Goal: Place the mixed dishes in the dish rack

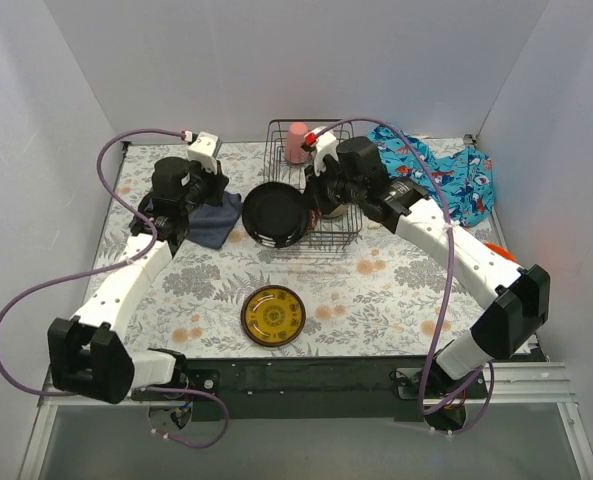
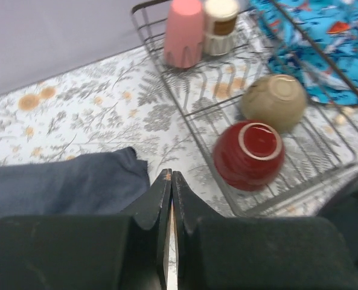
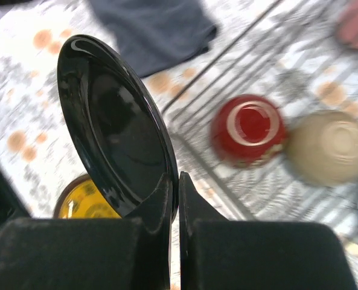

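Observation:
My right gripper is shut on the rim of a dark plate, holding it tilted on edge above the near left side of the black wire dish rack; the plate also shows in the top view. Inside the rack lie a dark red bowl and a tan bowl, both upside down, with a pink cup and a cream and brown cup at the far end. A yellow-brown plate lies on the table near the front. My left gripper is shut and empty, left of the rack by the navy cloth.
A dark navy cloth lies left of the rack under my left gripper. A blue patterned cloth lies at the back right. White walls enclose the flowered table on three sides.

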`<action>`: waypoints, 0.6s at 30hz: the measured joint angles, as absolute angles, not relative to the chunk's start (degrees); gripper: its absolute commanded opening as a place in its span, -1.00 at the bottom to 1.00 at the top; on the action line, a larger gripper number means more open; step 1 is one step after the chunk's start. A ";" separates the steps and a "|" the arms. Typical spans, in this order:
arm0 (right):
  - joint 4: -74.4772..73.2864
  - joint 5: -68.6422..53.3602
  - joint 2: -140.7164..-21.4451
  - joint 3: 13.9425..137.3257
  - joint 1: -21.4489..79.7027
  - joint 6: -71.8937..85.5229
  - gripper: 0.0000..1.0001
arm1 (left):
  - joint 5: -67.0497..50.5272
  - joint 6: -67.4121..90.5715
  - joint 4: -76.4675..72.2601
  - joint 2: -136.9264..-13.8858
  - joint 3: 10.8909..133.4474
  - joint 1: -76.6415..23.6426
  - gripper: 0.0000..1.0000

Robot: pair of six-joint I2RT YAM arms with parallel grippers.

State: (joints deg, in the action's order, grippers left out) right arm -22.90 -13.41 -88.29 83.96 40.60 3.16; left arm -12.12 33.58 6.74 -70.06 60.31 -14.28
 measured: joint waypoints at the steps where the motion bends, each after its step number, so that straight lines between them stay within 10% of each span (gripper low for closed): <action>1: -23.33 -10.79 -88.05 85.38 40.58 3.16 -0.97 | -11.16 34.33 5.89 -71.66 60.25 -13.85 -1.00; 18: -20.80 47.31 -91.00 92.31 40.40 3.18 -0.97 | -17.65 40.36 5.10 -86.94 55.86 -14.92 -1.00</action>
